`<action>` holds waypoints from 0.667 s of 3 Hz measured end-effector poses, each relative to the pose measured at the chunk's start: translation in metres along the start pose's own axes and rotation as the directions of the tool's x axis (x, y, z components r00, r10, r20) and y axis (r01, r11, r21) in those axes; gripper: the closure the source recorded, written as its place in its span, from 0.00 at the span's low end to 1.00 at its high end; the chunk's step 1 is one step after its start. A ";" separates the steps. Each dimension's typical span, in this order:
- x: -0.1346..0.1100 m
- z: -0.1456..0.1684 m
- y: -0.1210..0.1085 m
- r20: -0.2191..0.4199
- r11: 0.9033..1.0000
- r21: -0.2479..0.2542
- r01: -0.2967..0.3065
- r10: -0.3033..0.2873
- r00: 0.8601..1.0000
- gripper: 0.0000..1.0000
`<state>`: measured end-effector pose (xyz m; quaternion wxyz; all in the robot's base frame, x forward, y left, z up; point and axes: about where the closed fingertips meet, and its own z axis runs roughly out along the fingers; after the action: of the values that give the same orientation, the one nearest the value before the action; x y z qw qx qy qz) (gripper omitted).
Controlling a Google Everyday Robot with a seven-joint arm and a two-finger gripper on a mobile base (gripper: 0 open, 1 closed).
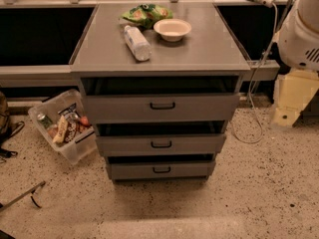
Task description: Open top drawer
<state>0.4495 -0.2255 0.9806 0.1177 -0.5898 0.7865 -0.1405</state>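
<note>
- Camera view is showing the gripper (291,103) far right of the top drawer (199,107); I cannot tell its spread.
- Rigid, likely heavy: the centre handle (162,105) is offering the hold.

Lab-like workroom: grey metal cabinet (199,54), speckled floor (249,198), cable (275,21); claw in view.

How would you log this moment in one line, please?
task: open top drawer | gripper: far right, beside cabinet, not touching handle | on top: bottle, bowl, snack bag
</note>
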 end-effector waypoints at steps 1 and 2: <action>-0.001 0.004 0.000 0.014 1.000 0.002 0.002 -0.002 1.000 0.00; 0.000 0.040 0.005 0.058 0.999 -0.009 0.035 -0.035 0.998 0.00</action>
<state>0.4584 -0.2277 0.9418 0.1348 -0.6079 0.7730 -0.1214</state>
